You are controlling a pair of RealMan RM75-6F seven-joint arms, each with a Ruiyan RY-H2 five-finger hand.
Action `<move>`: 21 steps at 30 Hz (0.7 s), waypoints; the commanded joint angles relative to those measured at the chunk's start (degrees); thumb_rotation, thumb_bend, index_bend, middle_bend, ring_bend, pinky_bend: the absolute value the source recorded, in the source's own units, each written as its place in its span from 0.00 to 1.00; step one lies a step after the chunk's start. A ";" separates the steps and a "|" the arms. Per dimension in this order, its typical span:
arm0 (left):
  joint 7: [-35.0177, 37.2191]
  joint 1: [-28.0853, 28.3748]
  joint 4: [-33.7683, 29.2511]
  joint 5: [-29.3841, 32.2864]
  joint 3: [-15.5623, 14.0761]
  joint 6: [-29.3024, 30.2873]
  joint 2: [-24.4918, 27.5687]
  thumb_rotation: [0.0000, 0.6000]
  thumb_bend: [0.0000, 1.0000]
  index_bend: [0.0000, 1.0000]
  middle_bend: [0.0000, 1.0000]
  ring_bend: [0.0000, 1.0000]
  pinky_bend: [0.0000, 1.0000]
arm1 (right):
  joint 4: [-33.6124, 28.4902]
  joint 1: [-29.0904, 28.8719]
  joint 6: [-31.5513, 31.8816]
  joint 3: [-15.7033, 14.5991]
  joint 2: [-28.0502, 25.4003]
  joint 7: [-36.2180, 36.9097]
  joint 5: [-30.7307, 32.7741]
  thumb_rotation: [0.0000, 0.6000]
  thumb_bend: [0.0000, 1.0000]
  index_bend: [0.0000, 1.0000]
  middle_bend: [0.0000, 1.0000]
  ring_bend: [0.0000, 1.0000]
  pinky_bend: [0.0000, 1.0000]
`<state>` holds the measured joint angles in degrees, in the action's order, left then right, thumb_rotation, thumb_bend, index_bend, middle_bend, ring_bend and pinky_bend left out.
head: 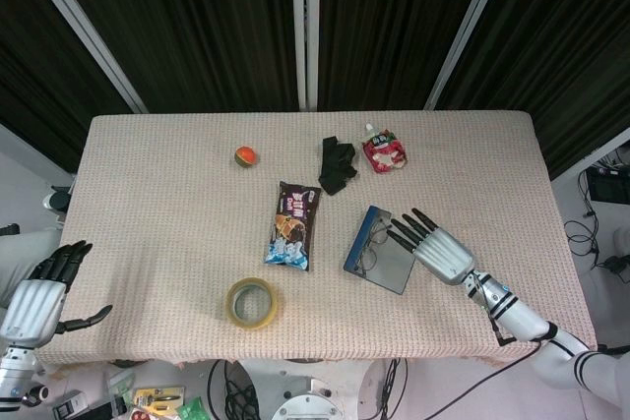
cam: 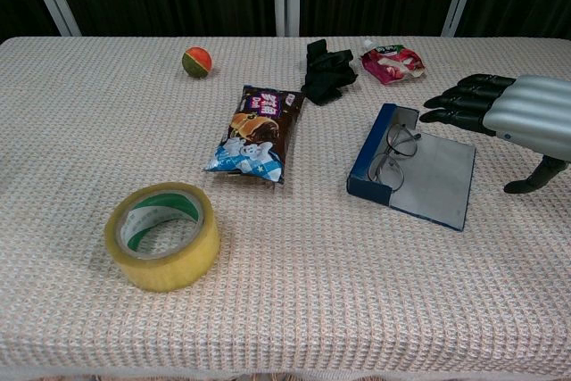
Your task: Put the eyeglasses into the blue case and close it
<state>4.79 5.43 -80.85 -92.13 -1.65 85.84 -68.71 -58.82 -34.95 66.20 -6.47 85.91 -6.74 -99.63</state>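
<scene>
Now eyeglasses [cam: 391, 153] inside open blue case [cam: 434, 186].

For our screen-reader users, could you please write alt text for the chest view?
Eyeglasses lie in the open blue case; the empty right hand hovers beside it, fingers apart.

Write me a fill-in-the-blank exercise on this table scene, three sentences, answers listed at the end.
1. The eyeglasses lie inside the open ____ case.
2. The right hand holds ____, its fingers apart beside the case.
3. The roll of tape nearest the table's front edge is ____ in colour.

Missing words: blue; nothing; yellow
</scene>
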 commanded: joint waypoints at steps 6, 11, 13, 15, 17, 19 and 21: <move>0.03 -0.23 -0.05 0.10 -0.02 0.35 0.31 0.54 0.14 0.06 0.08 0.09 0.23 | 3.90 -0.14 0.85 0.22 3.68 2.05 -1.00 1.00 0.00 0.00 0.00 0.00 0.00; 0.05 -0.28 0.05 0.08 0.01 0.50 0.39 0.54 0.14 0.06 0.08 0.09 0.23 | 5.92 -0.30 1.15 0.22 5.47 3.08 -1.42 1.00 0.00 0.00 0.00 0.00 0.00; 0.15 -0.28 0.12 0.09 0.02 0.52 0.38 0.54 0.14 0.06 0.08 0.09 0.23 | 6.77 -0.34 1.53 0.21 6.14 3.42 -1.68 1.00 0.00 0.00 0.00 0.00 0.00; 0.17 -0.27 0.15 0.06 0.02 0.52 0.40 0.54 0.14 0.06 0.08 0.09 0.23 | 7.73 -0.40 2.22 0.20 6.92 4.15 -2.07 1.00 0.00 0.00 0.00 0.00 0.00; 0.22 -0.30 0.22 0.09 0.02 0.55 0.42 0.54 0.14 0.06 0.08 0.09 0.23 | 8.82 -0.49 3.08 0.13 7.75 5.27 -2.56 1.00 0.00 0.00 0.00 0.00 0.00; 0.34 -0.35 0.28 0.18 0.05 0.59 0.45 0.55 0.14 0.06 0.08 0.09 0.23 | 9.83 -0.52 3.80 0.12 8.55 6.23 -2.87 1.00 0.01 0.00 0.00 0.00 0.00; 0.42 -0.43 0.41 0.27 0.04 0.63 0.43 0.54 0.14 0.06 0.08 0.09 0.23 | 11.09 -0.51 4.31 0.13 9.53 7.16 -3.00 1.00 0.03 0.00 0.00 0.00 0.00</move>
<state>5.21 5.00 -80.43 -91.86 -1.61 86.47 -68.27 -48.35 -35.44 70.10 -6.33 94.88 -0.05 -102.43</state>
